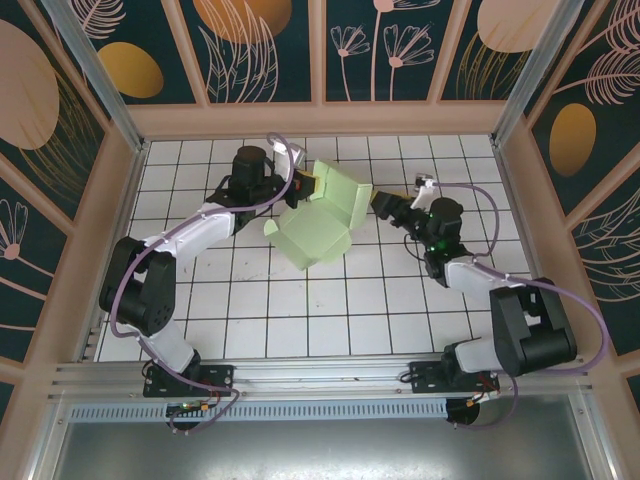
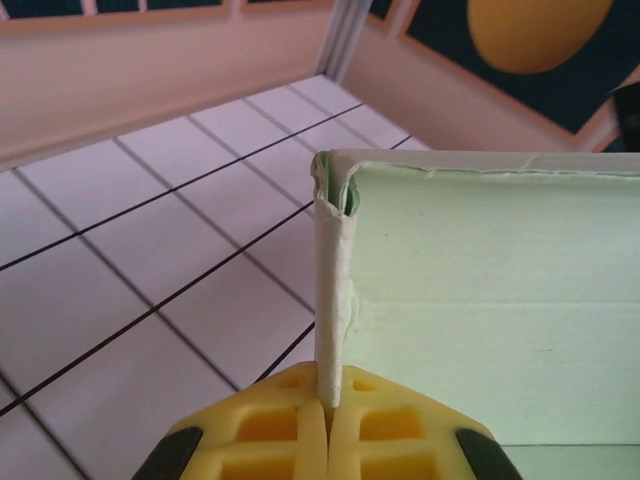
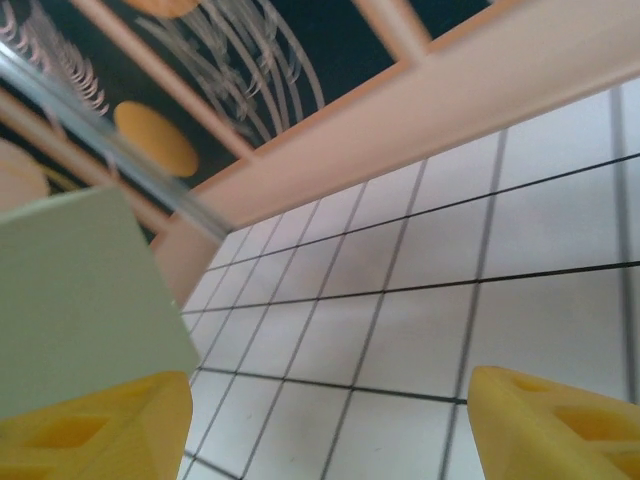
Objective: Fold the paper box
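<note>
The paper box [image 1: 322, 212] is a pale mint-green card piece, partly folded up, held up over the tiled table at the back centre. My left gripper [image 1: 300, 186] is shut on its upright left wall, and the wall's edge [image 2: 333, 300] runs straight up from between the yellow fingers [image 2: 290, 430]. The box's inner panel [image 2: 490, 300] spreads to the right of that edge. My right gripper [image 1: 378, 203] stands open just beside the box's right side. Its yellow fingers [image 3: 90, 430] are wide apart with only tiles between them, and a green panel [image 3: 80, 300] sits above the left one.
The white tiled table [image 1: 300, 310] is fenced by a wooden rail [image 1: 320, 118] at the back and by side walls. Open tiles lie in front of the box, between the two arms.
</note>
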Controlling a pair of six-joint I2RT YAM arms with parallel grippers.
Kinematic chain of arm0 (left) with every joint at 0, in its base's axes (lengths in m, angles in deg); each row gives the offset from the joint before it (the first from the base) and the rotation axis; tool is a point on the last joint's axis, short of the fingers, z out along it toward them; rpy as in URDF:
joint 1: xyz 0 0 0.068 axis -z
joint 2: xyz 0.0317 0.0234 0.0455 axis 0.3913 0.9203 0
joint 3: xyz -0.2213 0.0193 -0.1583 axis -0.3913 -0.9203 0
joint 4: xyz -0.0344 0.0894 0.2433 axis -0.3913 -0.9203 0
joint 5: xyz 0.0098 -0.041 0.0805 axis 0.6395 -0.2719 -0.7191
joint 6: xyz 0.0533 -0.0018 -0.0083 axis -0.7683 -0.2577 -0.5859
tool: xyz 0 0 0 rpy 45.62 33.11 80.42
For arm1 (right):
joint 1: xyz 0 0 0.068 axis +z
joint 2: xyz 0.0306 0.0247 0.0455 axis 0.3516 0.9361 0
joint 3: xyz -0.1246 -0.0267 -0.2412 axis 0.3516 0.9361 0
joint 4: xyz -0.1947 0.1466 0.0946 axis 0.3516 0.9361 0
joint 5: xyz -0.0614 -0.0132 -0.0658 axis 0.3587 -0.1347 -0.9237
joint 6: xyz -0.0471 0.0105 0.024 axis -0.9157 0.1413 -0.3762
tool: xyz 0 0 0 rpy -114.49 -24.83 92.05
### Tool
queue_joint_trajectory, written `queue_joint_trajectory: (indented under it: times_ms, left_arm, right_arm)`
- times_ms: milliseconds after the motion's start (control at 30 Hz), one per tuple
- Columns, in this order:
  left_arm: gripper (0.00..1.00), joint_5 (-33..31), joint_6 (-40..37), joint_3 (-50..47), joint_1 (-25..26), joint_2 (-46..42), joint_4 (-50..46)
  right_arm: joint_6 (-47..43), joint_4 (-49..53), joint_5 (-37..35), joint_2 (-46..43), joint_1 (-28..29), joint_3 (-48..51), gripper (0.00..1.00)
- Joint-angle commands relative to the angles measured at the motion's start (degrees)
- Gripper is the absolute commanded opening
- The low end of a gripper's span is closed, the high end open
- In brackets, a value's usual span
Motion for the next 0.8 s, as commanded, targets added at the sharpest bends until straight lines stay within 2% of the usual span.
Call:
queue_joint_trajectory:
  times_ms: [0, 400, 633, 767]
  left_arm:
    - [0.00, 4.01, 2.19, 0.53, 0.93, 0.46, 5.10]
    - [0.00, 2.82, 3.76, 0.04, 1.40, 0.49, 6.52]
    - [0.01, 2.00, 4.38, -1.04, 1.40, 0.52, 7.56]
    - [0.01, -1.44, 2.63, -0.40, 1.40, 0.46, 4.78]
  right_arm:
    - [-0.06, -5.90, 5.55, 1.49, 2.45, -3.80, 0.73]
    - [1.98, -12.03, 11.14, 10.05, 7.80, -9.62, 0.74]
    - [2.75, -12.81, 9.87, 10.42, 7.19, -9.13, 0.73]
    - [3.02, -12.58, 7.31, 7.80, 4.89, -6.16, 0.73]
